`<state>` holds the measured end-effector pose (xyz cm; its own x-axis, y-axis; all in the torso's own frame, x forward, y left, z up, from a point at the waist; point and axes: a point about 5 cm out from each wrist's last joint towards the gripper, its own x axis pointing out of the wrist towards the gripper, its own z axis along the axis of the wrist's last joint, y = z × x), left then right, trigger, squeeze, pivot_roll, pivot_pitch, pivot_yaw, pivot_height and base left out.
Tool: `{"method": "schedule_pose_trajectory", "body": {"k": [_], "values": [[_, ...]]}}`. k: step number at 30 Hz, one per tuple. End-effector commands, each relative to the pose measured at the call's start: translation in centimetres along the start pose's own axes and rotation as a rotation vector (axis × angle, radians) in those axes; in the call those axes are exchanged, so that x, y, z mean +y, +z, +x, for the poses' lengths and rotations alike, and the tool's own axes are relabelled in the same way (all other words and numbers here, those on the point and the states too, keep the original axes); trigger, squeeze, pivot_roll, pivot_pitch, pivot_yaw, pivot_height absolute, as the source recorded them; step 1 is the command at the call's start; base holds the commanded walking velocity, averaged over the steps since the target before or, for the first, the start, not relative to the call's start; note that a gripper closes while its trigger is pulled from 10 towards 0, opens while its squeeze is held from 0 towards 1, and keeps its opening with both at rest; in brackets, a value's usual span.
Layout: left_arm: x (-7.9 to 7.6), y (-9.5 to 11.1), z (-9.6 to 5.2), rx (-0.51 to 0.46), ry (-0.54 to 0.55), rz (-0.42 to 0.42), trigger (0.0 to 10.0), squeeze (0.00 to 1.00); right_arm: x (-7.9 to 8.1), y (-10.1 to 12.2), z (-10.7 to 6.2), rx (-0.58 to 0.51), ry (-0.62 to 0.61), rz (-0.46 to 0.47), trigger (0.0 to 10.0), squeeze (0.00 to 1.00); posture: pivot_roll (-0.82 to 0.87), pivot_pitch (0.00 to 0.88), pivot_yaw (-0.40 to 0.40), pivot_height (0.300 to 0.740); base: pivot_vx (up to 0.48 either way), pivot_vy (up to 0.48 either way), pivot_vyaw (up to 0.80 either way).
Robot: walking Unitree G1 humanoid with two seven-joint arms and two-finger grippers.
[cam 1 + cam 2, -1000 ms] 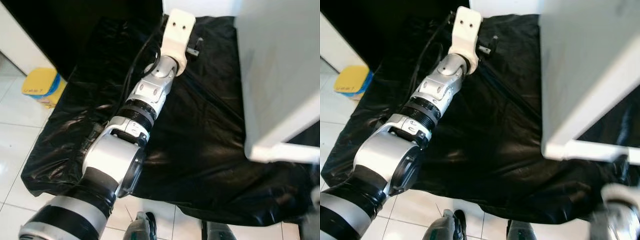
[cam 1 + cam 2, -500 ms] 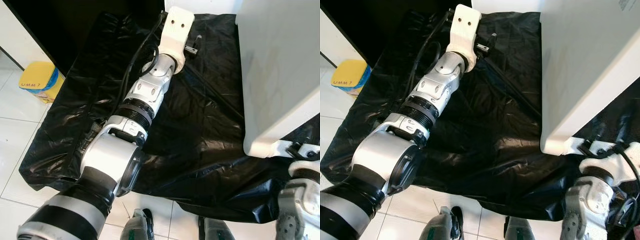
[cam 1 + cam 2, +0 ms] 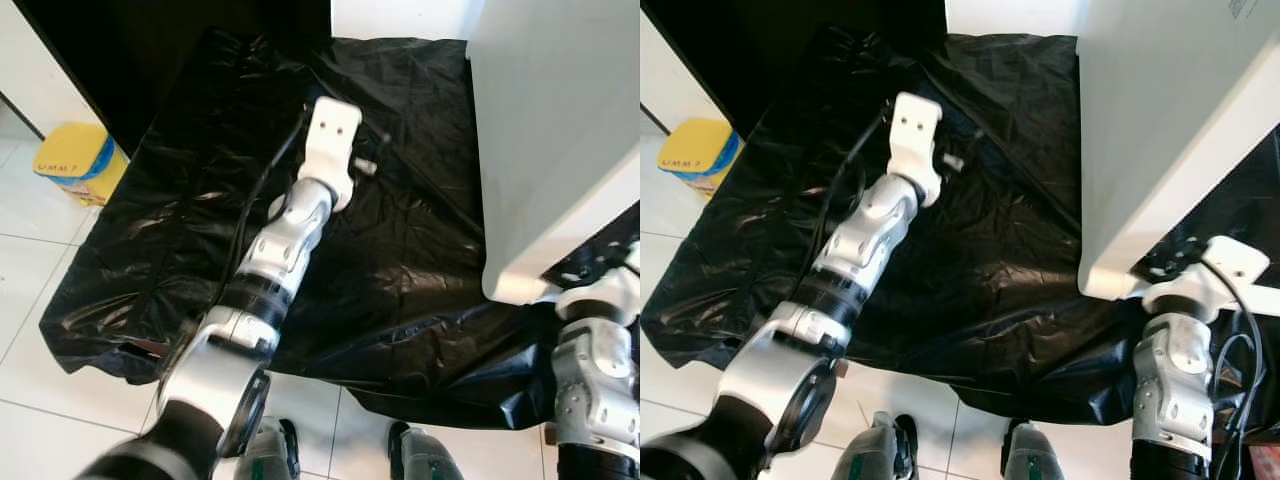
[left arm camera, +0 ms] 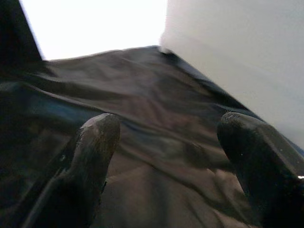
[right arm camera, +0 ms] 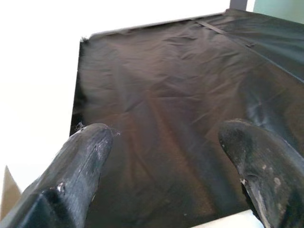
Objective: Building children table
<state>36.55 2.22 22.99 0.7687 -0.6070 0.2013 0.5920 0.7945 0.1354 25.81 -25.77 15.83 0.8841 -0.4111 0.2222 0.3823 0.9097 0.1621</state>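
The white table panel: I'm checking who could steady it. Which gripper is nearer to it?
Right. The right gripper sits at the white table panel's lower corner, partly tucked under it. The left gripper hovers open over the black plastic sheet, off to the panel's left.

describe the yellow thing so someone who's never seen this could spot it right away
Start from the big black plastic sheet spread over the table top, above the white tiled floor. Go to its far left edge, on the robot's left: there, just off the sheet beside a white wall, sits a small yellow container with a blue band and dark lettering. It is the only brightly coloured thing among black, white and silver.
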Motion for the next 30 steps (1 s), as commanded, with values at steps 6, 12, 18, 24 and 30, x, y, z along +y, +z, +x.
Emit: {"method": "schedule_pose_trajectory", "body": {"k": [6, 12, 18, 24, 30], "values": [[-0.1, -1.4, -1.6, 0.029, -0.034, 0.004, 10.0, 0.00, 1.7, -1.9, -0.3, 0.042, 0.085, -0.014, 10.0, 0.00, 0.00, 0.161, -0.006, 0.740, 0.000, 0.000, 0.00], [0.7, -2.8, -3.9, 0.077, -0.003, 0.016, 10.0, 0.00, 4.7, -3.3, -1.2, 0.081, 0.200, 0.028, 10.0, 0.00, 0.02, 0.157, -0.030, 0.740, 0.000, 0.000, 0.00], [0.9, -2.9, -4.8, 0.081, 0.011, 0.020, 10.0, 0.00, 7.2, -4.4, -2.1, 0.117, 0.279, 0.060, 10.0, 0.00, 0.04, 0.152, -0.056, 0.740, 0.000, 0.000, 0.00], [1.0, -2.6, -5.3, 0.069, 0.003, 0.038, 10.0, 0.00, 9.7, -5.1, -2.7, 0.137, 0.348, 0.082, 10.0, 0.00, 0.05, 0.147, -0.065, 0.740, 0.000, 0.000, 0.00], [0.9, -2.5, -5.9, 0.069, -0.032, 0.052, 10.0, 0.00, 12.4, -5.4, -2.7, 0.141, 0.420, 0.105, 10.0, 0.00, 0.05, 0.133, -0.062, 0.740, 0.000, 0.000, 0.00]]}}
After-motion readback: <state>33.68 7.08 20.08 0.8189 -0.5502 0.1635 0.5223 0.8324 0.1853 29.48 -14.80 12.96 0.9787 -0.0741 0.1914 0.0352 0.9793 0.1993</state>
